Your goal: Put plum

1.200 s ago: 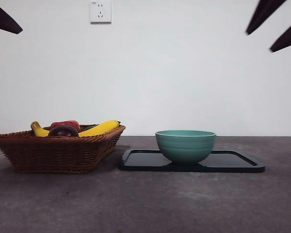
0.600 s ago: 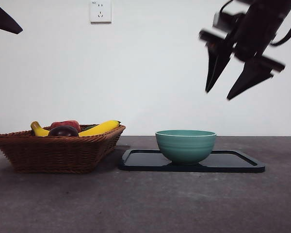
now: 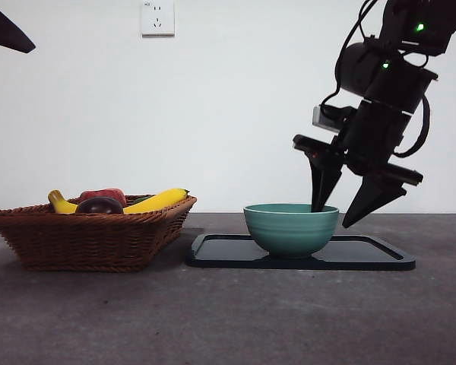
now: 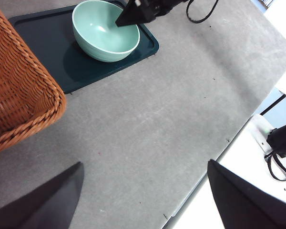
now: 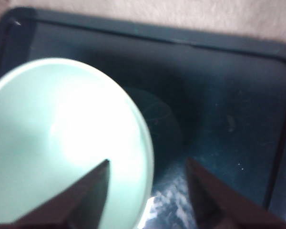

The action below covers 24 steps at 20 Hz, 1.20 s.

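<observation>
- Fingers of the right gripper (image 3: 348, 214) are spread apart and hold nothing; they straddle the rim of the green bowl (image 3: 291, 228) at its 3 o'clock side in the front view, one tip inside the bowl and one outside.
- In the right wrist view the same two fingers (image 5: 86, 195) frame the pale bowl rim, with the dark tray (image 5: 219, 95) beneath.
- The bowl looks empty and stands on the tray, which lies flat on the grey desk (image 3: 228, 319).
- The left gripper (image 4: 143, 200) waits high over the desk with its fingers wide apart and empty.
- The plum (image 3: 99, 205) lies in the wicker basket (image 3: 91, 239), far off toward 9 o'clock from the right gripper, well apart from it.
- It sits at the near edge of the fruit pile, in front of a red fruit (image 3: 102, 195) and between two yellow bananas (image 3: 156, 201).
- Handling, as a judgement: the plum looks small, round, firm and glossy, so probably light but slippery.
- Hold is likely best taken from above, across its widest middle, with the fingers clear of the bananas just beside it.
</observation>
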Tool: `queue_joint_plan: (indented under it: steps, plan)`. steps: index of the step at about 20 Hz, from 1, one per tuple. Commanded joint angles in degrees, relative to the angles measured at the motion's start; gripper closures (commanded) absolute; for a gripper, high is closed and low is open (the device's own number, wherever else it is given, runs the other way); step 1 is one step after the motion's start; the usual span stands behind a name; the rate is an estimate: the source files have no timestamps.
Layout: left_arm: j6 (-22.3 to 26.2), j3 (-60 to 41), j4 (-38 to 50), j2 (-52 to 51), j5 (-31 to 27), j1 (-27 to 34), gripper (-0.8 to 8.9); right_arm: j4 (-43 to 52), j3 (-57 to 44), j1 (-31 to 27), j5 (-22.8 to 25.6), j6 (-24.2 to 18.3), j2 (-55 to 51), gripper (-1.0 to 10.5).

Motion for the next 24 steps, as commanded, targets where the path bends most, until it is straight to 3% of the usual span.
queue_joint_plan:
  steps: [1,4,11,20,24]
  plan:
    - [0.48,0.72,0.17,0.35,0.35,-0.22,4.09,1.05,1.18,0.33,0.85,-0.72,1.64,8.6]
    - [0.48,0.72,0.20,0.35,0.35,-0.20,4.09,2.49,1.18,0.44,1.03,-0.70,1.55,9.4]
    - [0.48,0.72,0.26,0.35,0.35,-0.20,4.09,1.95,3.04,0.44,1.42,-0.70,-8.17,9.4]
    - [0.61,0.72,0.28,0.35,0.35,-0.20,4.09,-17.20,2.45,3.37,1.40,-5.35,-31.04,9.4]
    - [0.74,0.72,0.26,0.35,0.35,-0.22,4.09,-17.55,-3.67,7.17,1.42,-5.22,-38.14,9.4]
